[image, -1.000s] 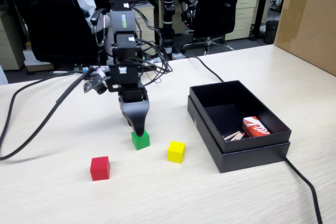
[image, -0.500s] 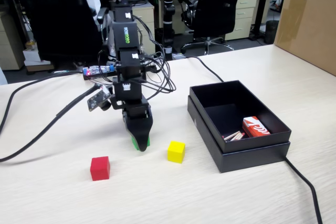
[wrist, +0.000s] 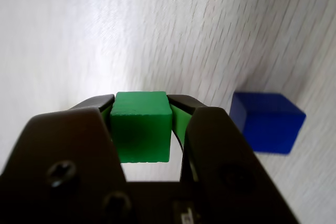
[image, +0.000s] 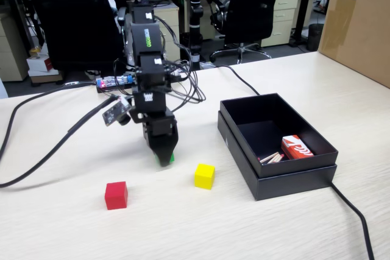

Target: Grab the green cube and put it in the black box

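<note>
The gripper (wrist: 140, 109) is closed on opposite flat faces of the green cube (wrist: 140, 129), which looks light, rigid and matte.

We count four cubes — one green cube (wrist: 140, 127), one blue (wrist: 267, 121), one yellow (image: 204, 176), one red (image: 116, 195). One black box (image: 292, 181) too — and one brown carton (image: 359, 25).

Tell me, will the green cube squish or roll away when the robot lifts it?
Probably not. The green cube keeps crisp, square edges between the gripper jaws, so it looks stiff, not squishy. Its flat faces suggest it would sit or slide on the table rather than roll. Its matte surface probably isn't very slippery, and it is likely light, being so small.
</note>
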Motion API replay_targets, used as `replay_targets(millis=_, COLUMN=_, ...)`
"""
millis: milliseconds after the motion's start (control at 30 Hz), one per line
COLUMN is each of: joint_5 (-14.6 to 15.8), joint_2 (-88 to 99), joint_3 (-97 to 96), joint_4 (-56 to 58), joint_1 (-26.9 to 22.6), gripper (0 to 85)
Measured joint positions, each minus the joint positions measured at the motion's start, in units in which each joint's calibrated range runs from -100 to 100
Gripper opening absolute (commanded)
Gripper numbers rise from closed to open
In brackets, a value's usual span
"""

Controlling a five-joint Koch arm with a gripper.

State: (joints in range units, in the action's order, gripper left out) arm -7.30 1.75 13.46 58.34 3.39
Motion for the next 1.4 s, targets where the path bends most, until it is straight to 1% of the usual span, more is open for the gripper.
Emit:
replay_targets(millis=33, joint_5=0.0, joint_2=0.3, joint_3=0.0, joint_4=0.0, joint_1=0.0, gripper=0.7)
replay_targets(millis=67, joint_5=0.1, joint_2=7.8, joint_3=-0.5, joint_4=1.6, joint_1=-1.5, gripper=0.7)
replay_targets(millis=100, joint_5=0.1, joint_2=8.3, joint_3=-0.5, joint_4=1.9, joint_1=-1.6, gripper=0.7)
replay_targets(millis=133, joint_5=0.2, joint_2=16.6, joint_3=-1.0, joint_4=3.0, joint_1=-3.9, gripper=0.7)
replay_targets(millis=167, joint_5=0.2, joint_2=17.1, joint_3=-1.0, joint_4=3.1, joint_1=-4.0, gripper=0.7)
replay_targets(millis=233, joint_5=0.7, joint_2=26.0, joint_3=-1.2, joint_4=3.3, joint_1=-7.4, gripper=0.7)
replay_targets(millis=300, joint_5=1.1, joint_2=27.8, joint_3=-1.1, joint_4=3.3, joint_1=-8.5, gripper=0.8)
replay_targets(millis=333, joint_5=2.0, joint_2=29.1, joint_3=-1.2, joint_4=3.3, joint_1=-10.6, gripper=0.8)
replay_targets(millis=367, joint_5=2.1, joint_2=29.1, joint_3=-1.2, joint_4=3.3, joint_1=-10.7, gripper=0.8)
replay_targets(millis=400, joint_5=3.7, joint_2=29.1, joint_3=-0.4, joint_4=3.3, joint_1=-13.1, gripper=0.8)
replay_targets(millis=433, joint_5=3.8, joint_2=29.1, joint_3=-0.3, joint_4=3.3, joint_1=-13.1, gripper=0.8)
replay_targets(millis=467, joint_5=4.9, joint_2=25.9, joint_3=4.3, joint_4=3.5, joint_1=-15.3, gripper=0.8)
replay_targets(millis=500, joint_5=5.1, joint_2=25.8, joint_3=4.7, joint_4=3.5, joint_1=-15.5, gripper=0.8)
replay_targets(millis=600, joint_5=7.8, joint_2=16.2, joint_3=14.0, joint_4=3.6, joint_1=-18.7, gripper=0.8)
replay_targets(millis=767, joint_5=9.4, joint_2=5.2, joint_3=15.6, joint_4=3.6, joint_1=-19.1, gripper=0.9)
replay_targets(millis=800, joint_5=10.3, joint_2=1.4, joint_3=15.7, joint_4=3.6, joint_1=-19.3, gripper=0.9)
replay_targets(millis=867, joint_5=11.0, joint_2=-4.9, joint_3=19.2, joint_4=3.5, joint_1=-19.3, gripper=0.9)
replay_targets(millis=1000, joint_5=12.2, joint_2=-12.7, joint_3=18.3, joint_4=3.5, joint_1=-19.0, gripper=0.9)
replay_targets(millis=1300, joint_5=12.7, joint_2=-18.3, joint_3=18.2, joint_4=3.5, joint_1=-18.6, gripper=0.9)
replay_targets(millis=1333, joint_5=12.7, joint_2=-18.4, joint_3=18.2, joint_4=3.5, joint_1=-18.6, gripper=1.7)
replay_targets(millis=1400, joint_5=12.7, joint_2=-18.5, joint_3=18.2, joint_4=3.5, joint_1=-18.5, gripper=14.5)
